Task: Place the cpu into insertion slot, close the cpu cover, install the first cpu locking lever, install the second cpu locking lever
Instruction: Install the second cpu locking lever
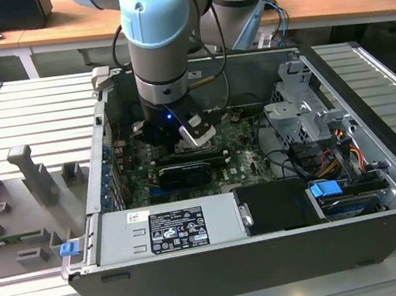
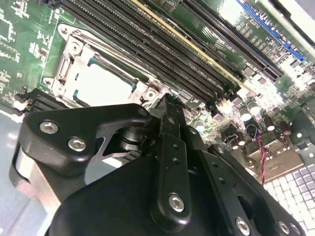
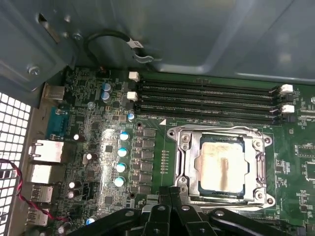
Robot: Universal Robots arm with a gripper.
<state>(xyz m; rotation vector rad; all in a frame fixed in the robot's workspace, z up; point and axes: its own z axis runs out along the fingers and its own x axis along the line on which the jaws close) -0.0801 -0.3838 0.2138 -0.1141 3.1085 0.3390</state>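
cpu (image 3: 220,163) seated in slot, cover (image 3: 189,162) down (prob.); gripper (image 3: 170,194) beside, on green mobo (image 3: 88,128).

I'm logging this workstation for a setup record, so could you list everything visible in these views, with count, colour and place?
computer case: one, dark grey, open on the slatted table.
cpu: one, pale silver-beige, lying in the insertion slot.
insertion slot: one, dark, on the green motherboard.
cpu cover: one, silver-grey, lying flat around the cpu.
memory slots: eight, long and black, beside the socket.
power supply: one, grey, at the case's near edge.
blue clip: one, on the case at the exterior view's left.
gripper: one, black, above the board near the socket.
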